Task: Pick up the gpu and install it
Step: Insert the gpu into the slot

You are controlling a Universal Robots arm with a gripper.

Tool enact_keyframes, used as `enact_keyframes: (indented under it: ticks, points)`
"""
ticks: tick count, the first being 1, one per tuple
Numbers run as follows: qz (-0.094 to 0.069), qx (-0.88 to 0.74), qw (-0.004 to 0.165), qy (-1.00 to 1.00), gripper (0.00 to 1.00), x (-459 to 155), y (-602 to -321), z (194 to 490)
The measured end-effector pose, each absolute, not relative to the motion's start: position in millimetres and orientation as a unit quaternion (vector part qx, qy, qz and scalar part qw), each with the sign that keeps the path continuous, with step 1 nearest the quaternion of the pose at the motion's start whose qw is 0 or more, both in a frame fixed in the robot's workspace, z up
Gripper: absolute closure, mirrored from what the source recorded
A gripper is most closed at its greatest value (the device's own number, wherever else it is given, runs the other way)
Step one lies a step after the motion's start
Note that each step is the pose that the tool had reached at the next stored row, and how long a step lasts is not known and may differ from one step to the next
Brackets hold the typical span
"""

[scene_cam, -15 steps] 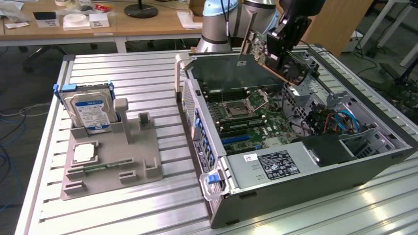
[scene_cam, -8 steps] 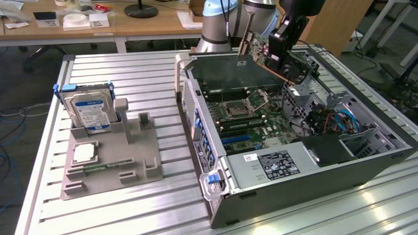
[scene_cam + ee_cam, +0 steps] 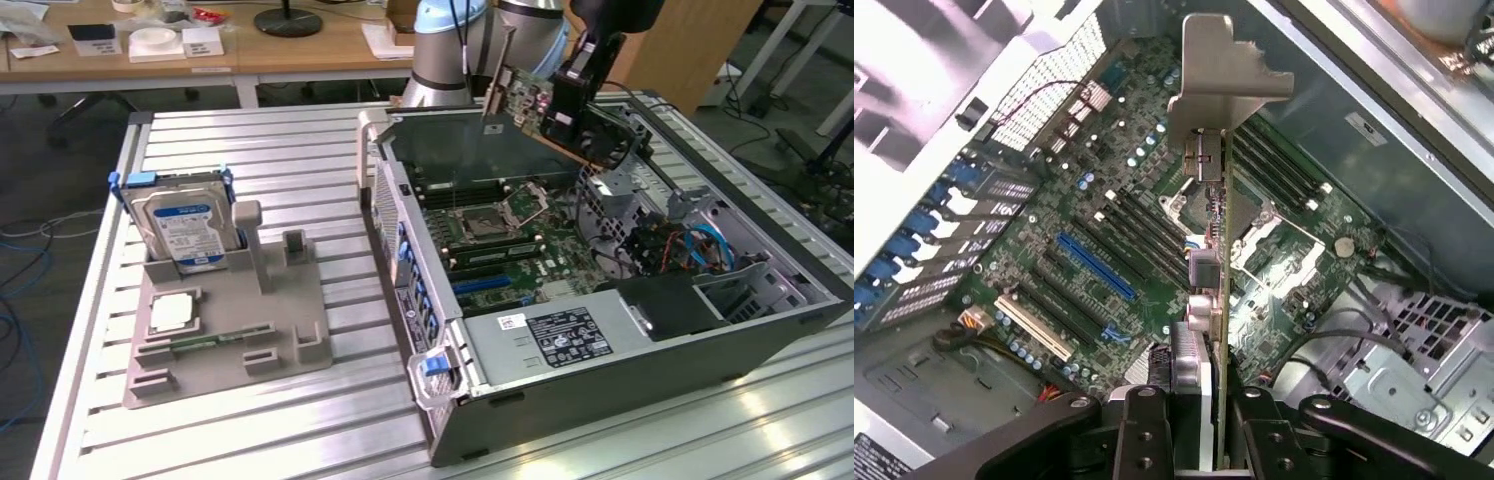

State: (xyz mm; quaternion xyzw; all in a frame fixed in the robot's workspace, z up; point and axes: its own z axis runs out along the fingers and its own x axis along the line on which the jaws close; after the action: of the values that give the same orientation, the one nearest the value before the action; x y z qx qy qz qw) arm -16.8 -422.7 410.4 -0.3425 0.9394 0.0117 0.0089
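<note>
Gripper [image 3: 558, 104] is clenched on the gpu [image 3: 523, 94]. In the exterior view the card hangs in the air over the far end of the open computer case [image 3: 747, 340], tilted, clear of the case rim and of the motherboard [image 3: 501, 235] below it.

Wrist view: both black fingers [image 3: 1144, 425] of the gripper [image 3: 1199, 425] press on the faces of the gpu [image 3: 1212, 300], which is seen edge-on. Its grey metal bracket [image 3: 1229, 70] is at the end away from the gripper. The motherboard [image 3: 1104, 230] lies well beneath the card. The card's edge lines up over the processor socket area, and the long blue slot [image 3: 1096, 267] sits off to one side of it.

On the slatted metal table [image 3: 267, 150], toward the exterior view's left and well apart from the case, stands a grey holder [image 3: 287, 330]. The hard drive [image 3: 187, 225] stands upright at the holder's far end. The square processor chip [image 3: 174, 313] lies flat nearer the camera.
</note>
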Motion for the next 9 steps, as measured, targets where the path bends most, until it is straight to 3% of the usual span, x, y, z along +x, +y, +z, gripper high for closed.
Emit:
enact_keyframes:
  ticks: [9]
  points:
    - [0.012,-0.399,0.008,0.917,0.72,-16.8,-422.7,410.4]
